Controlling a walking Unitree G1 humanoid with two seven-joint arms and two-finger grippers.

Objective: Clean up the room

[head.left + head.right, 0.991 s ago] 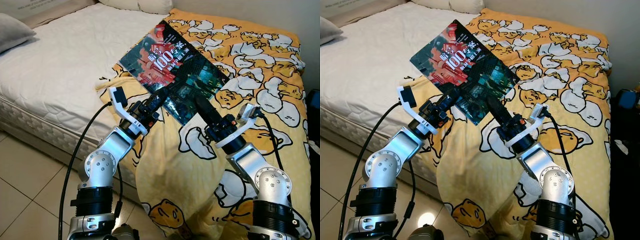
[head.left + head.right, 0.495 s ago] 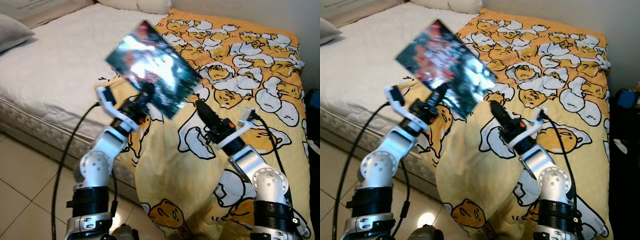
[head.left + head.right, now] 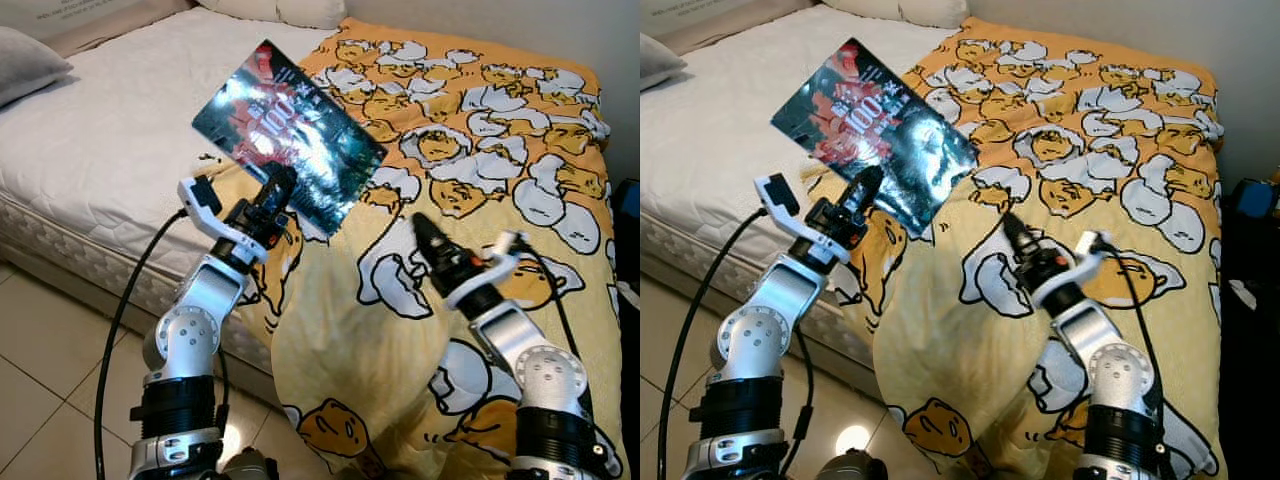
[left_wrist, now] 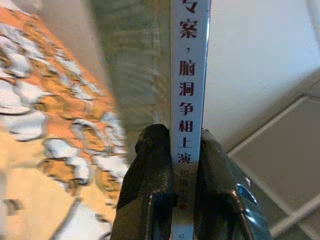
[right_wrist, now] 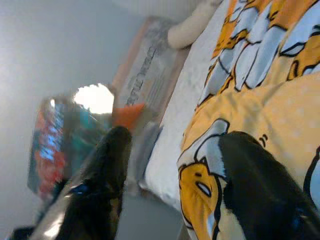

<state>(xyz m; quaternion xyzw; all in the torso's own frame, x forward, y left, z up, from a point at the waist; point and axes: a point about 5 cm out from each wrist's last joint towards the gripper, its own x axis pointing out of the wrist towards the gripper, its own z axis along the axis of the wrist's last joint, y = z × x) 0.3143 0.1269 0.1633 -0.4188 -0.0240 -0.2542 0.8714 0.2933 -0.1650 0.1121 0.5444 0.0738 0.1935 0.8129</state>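
Since a second ago your right gripper [image 3: 422, 226] has let go of the book [image 3: 290, 150] and drawn back toward the robot; the book has gone to the left with the left arm alone. Your left gripper [image 3: 283, 183] is clamped on the book's lower edge and holds it tilted in the air above the near side of the bed [image 3: 110, 140], with the cover facing the head camera. In the left wrist view the two black fingers [image 4: 150, 170] pinch the book on either side of its white spine.

The cover is dark and glossy, with red and teal artwork, a large white "100" and Chinese characters around it too small to read. On the spine you can read "案,脑洞争相上演" in dark red.

Your right gripper hovers with its fingers spread and nothing between them, low over the yellow blanket [image 3: 480, 130], well apart from the book. The blanket is printed with white and yellow cartoon egg figures and hangs over the bed's edge toward the tiled floor [image 3: 40, 370]. The bare mattress is white and quilted, with pillows [image 3: 25, 60] at its head.
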